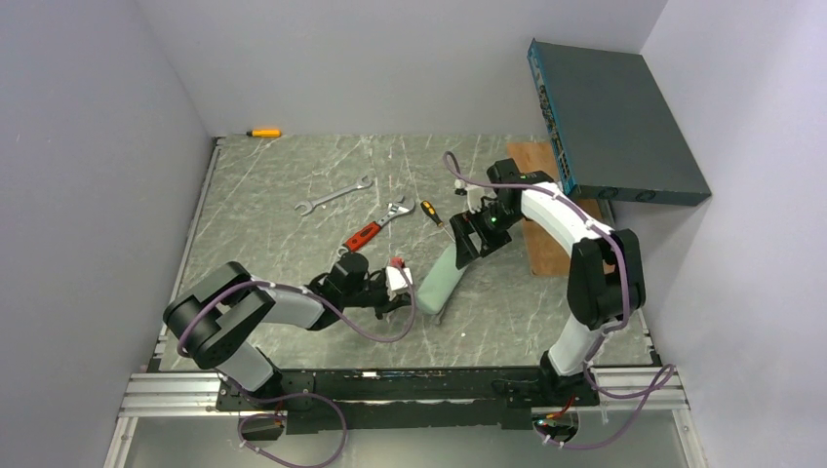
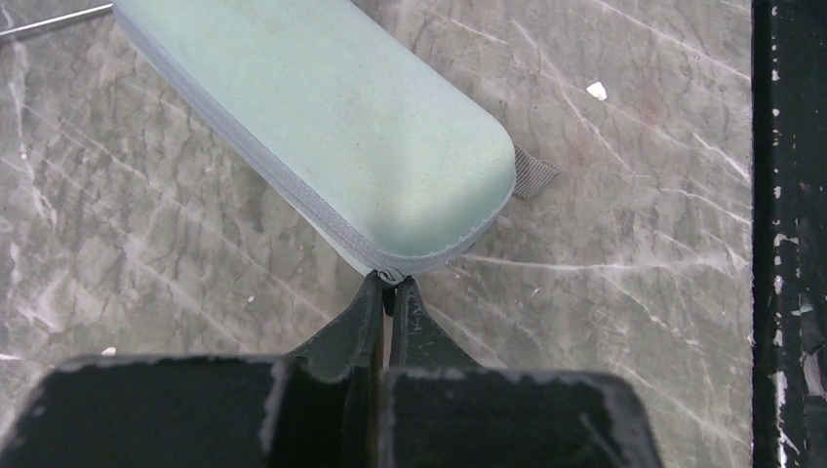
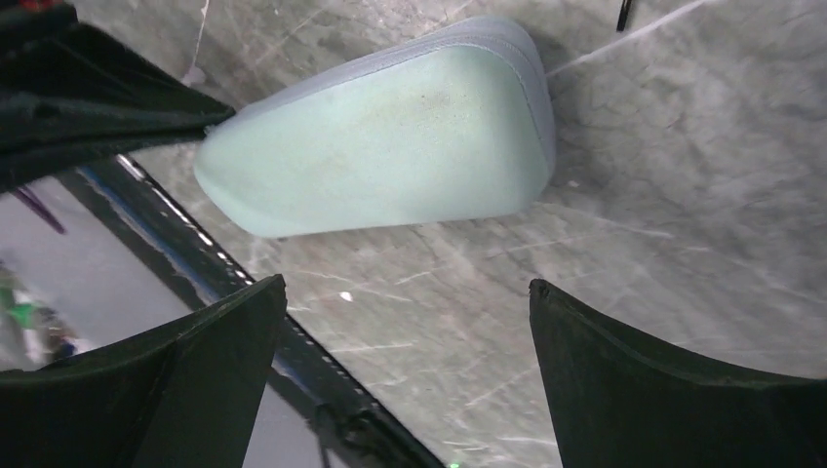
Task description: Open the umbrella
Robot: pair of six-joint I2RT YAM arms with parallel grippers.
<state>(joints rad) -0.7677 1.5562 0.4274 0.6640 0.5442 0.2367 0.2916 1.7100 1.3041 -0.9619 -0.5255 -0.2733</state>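
Umbrella position: you cannot tell it from any of the three views. No lavender fabric, shaft or handle shows, and whether it sits inside the mint-green case (image 1: 441, 281) cannot be read either. The case lies flat on the grey marbled table (image 1: 273, 175) with a zip seam running round its edge. Its long axis slants from near-left to far-right, roughly midway between your two arms.

Your left gripper (image 2: 390, 288) is low at the near end of the case. Its jaws are pressed together, and the tips meet right at the zip seam on the rounded end, touching it. A small metal bit sits at the tips; whether it is pinched between them is too small to tell. A grey fabric tab (image 2: 534, 174) sticks out from under the same end, off to one side of the tips.

Your right gripper (image 3: 408, 288) hangs above the table by the far end of the case. Its jaws are spread wide with nothing between them — bare marble below, the case ahead of the fingertips and clear of both.

Elsewhere on the table, behind the case and apart from it:
- a silver combination wrench (image 1: 334, 194)
- an adjustable wrench with a red handle (image 1: 375, 226)
- a short black-and-yellow screwdriver (image 1: 430, 212)
- an orange screwdriver (image 1: 263, 133), at the far edge
- a wooden board (image 1: 546, 234), under your right arm
- a dark blue-grey box (image 1: 614, 127), in the far right corner above the board's far end
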